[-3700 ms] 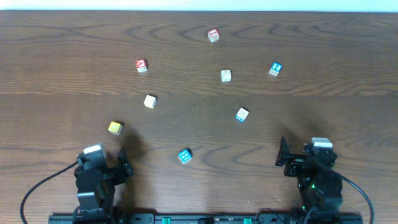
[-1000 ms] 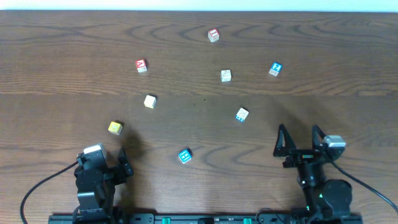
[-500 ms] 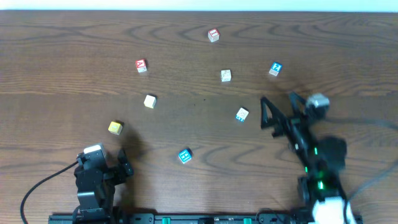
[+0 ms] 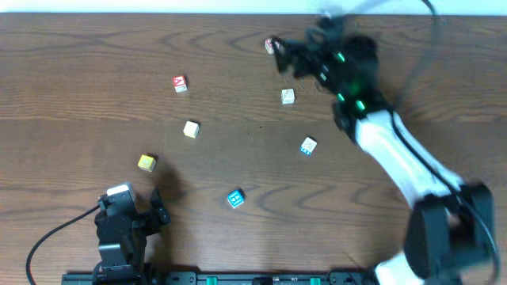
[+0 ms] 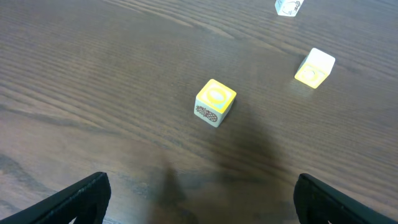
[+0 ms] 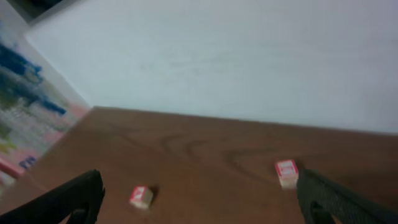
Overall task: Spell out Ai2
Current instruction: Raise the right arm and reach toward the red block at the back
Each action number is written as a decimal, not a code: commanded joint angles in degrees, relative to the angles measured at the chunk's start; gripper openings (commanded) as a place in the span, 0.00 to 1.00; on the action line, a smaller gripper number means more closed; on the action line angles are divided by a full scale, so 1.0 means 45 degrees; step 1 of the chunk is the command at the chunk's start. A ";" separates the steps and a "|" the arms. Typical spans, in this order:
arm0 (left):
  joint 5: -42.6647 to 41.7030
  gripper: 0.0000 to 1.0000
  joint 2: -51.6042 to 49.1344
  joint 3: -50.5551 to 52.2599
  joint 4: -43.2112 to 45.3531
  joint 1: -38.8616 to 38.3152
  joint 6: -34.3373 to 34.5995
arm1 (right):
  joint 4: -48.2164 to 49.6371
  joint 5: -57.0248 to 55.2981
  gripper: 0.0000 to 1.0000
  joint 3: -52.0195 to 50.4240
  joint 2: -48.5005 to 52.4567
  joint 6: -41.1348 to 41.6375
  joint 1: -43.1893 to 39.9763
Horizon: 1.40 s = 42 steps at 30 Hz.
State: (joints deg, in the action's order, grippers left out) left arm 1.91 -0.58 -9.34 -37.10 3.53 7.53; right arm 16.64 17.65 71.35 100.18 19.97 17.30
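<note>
— Your right arm shot up to the top middle!
— Yes. My right gripper (image 4: 283, 55) is wide open, empty, high above the table. The A block (image 4: 180, 83) sits upper left; the 2 block is hidden. I should go slow, one finger each side.

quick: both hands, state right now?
Left hand: open, holding nothing.
Right hand: open, holding nothing.

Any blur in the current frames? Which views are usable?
Overhead: right arm smeared by motion, yellow cube sharp. Right wrist: soft throughout, red-and-white cube has no readable letter. Left wrist: crisp, table grain clear.
</note>
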 commanded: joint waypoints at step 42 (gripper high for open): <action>0.0238 0.95 0.0049 0.0087 -0.0044 -0.0044 0.0049 | -0.4653 -0.4473 1.00 1.2502 1.1730 -0.2579 0.0058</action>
State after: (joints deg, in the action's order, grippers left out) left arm 1.93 -0.58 -9.34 -37.10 3.53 7.53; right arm -3.84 -2.55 126.39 153.36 11.44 17.37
